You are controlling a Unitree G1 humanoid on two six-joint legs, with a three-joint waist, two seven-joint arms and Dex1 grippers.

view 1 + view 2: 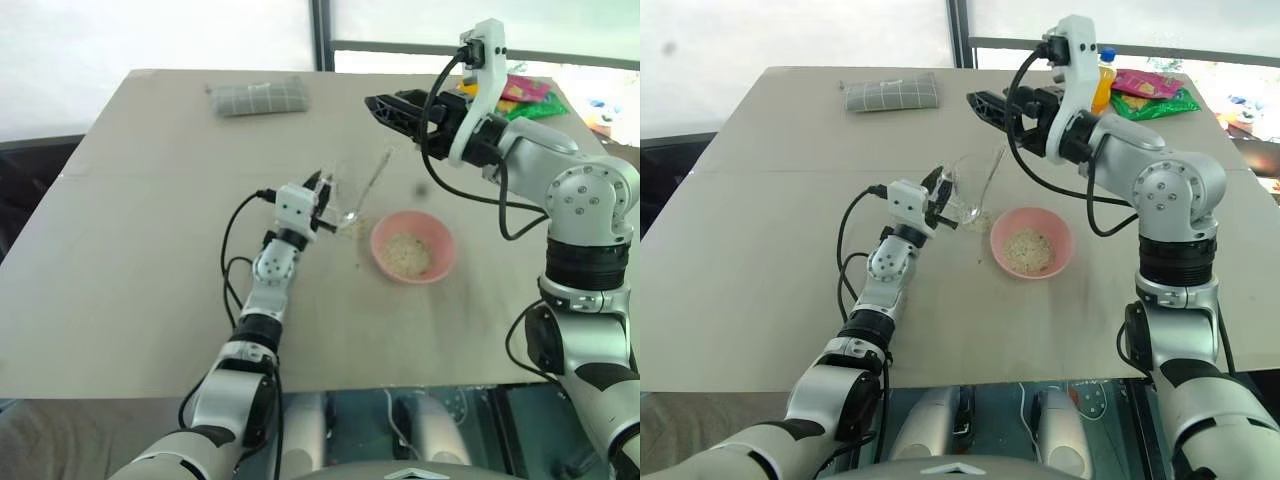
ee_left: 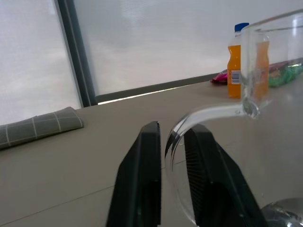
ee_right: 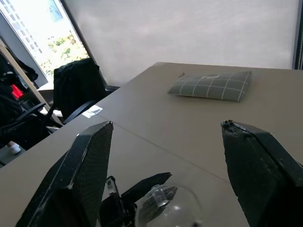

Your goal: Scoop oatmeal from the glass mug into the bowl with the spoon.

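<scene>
Your left gripper (image 2: pixel 171 156) stood narrowly parted around the glass mug (image 1: pixel 965 190) handle, spoon (image 1: pixel 985 185) inside; right gripper (image 3: pixel 165 156) hung wide, empty. Bowl (image 1: pixel 1032 243) beside it. Grey cloth (image 1: pixel 892 93), orange bottle (image 2: pixel 235 61) behind; label unreadable

The table (image 1: pixel 120 260) has lots of bare room on the left side of the head view and along the bottom edge. In the middle it gets crowded. The glass mug (image 1: pixel 965 190) stands there with the spoon (image 1: pixel 990 180) leaning inside it. The pink bowl (image 1: pixel 413 246) sits just to the right of it, with only a thin gap between them. The left gripper (image 2: pixel 173 142) has its fingers on both sides of the mug's handle. The right gripper (image 1: pixel 385 108) hangs wide open above the mug. A grey folded cloth (image 1: pixel 257 97) lies at the upper left, well apart. An orange bottle (image 1: pixel 1102 80) and bright packets (image 1: pixel 1150 95) fill the upper right corner.
</scene>
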